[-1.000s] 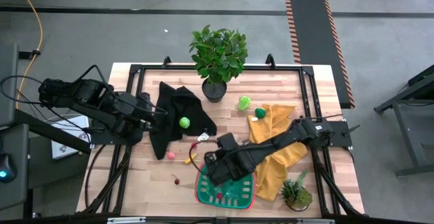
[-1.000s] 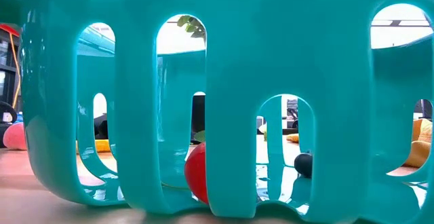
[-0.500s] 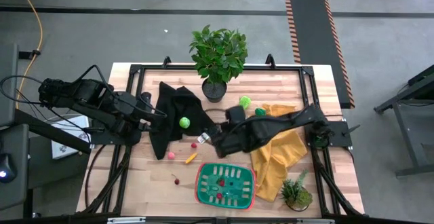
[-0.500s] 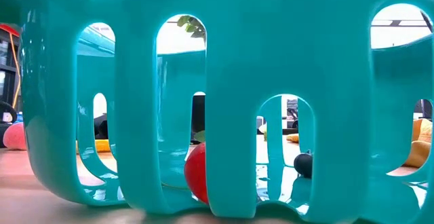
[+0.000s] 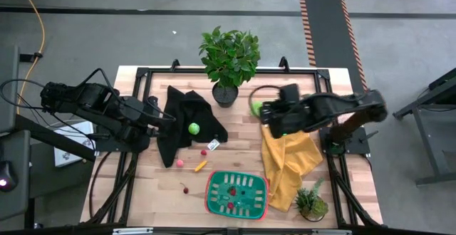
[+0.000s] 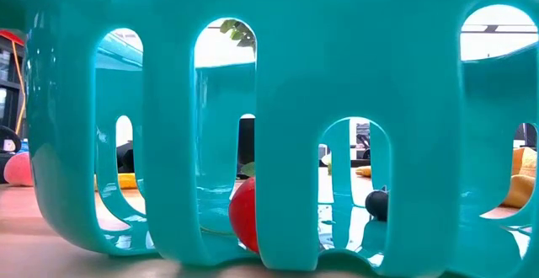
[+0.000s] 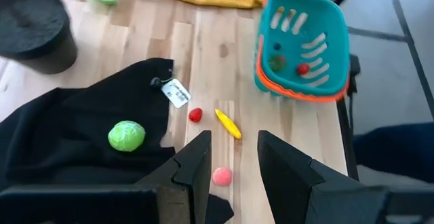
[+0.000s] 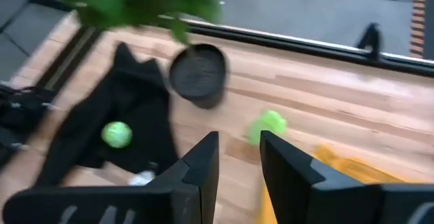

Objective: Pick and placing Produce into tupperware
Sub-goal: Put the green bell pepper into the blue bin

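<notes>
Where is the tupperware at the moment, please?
In the high view, the tupperware sits at the table's near edge, centre, left of the yellow cloth.

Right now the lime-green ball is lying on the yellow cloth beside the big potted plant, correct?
Not quite. The lime-green ball is lying on the black cloth, not the yellow cloth, beside the big potted plant. The high view shows it.

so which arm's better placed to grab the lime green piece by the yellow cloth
Right. Its tool hovers right beside that lime-green piece at the yellow cloth's far edge, empty. The left tool waits across the black cloth.
</notes>
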